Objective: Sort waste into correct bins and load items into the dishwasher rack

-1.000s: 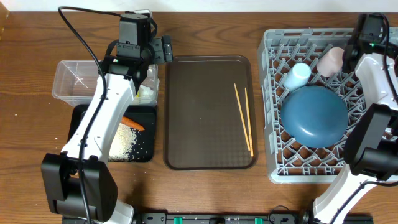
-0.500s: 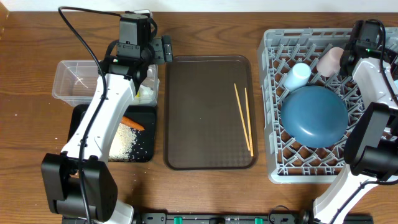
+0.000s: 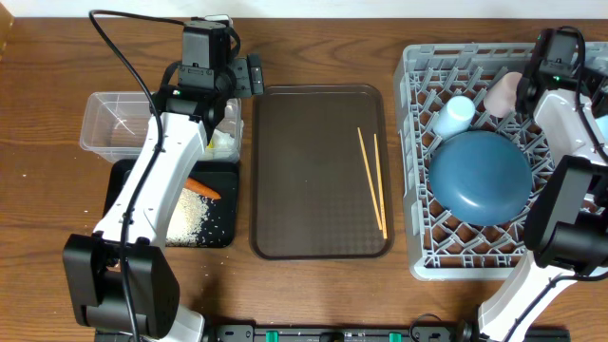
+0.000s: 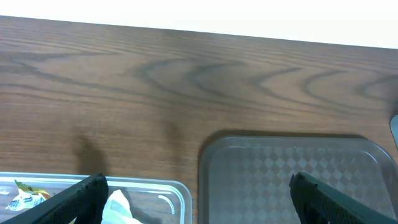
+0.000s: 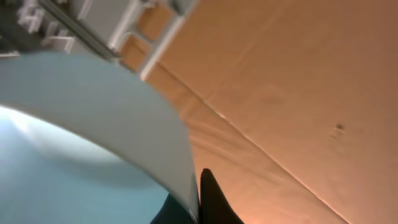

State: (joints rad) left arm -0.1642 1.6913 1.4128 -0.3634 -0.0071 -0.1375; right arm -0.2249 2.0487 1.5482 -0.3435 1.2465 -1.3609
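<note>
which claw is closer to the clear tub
Left. The left claw hangs open at the right end of the clear tub; the right claw is far off, over the grey rack's back corner.

Chopsticks (image 3: 371,183) on brown tray (image 3: 304,180) — blue plate (image 3: 480,176) in rack (image 3: 446,249), R side.

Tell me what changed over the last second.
The right gripper, shut, edged slightly left over the dishwasher rack's far corner, beside the pinkish-white cup. Nothing was grabbed or released. Left gripper, chopsticks, blue plate, clear tub and black tray stayed put.
</note>
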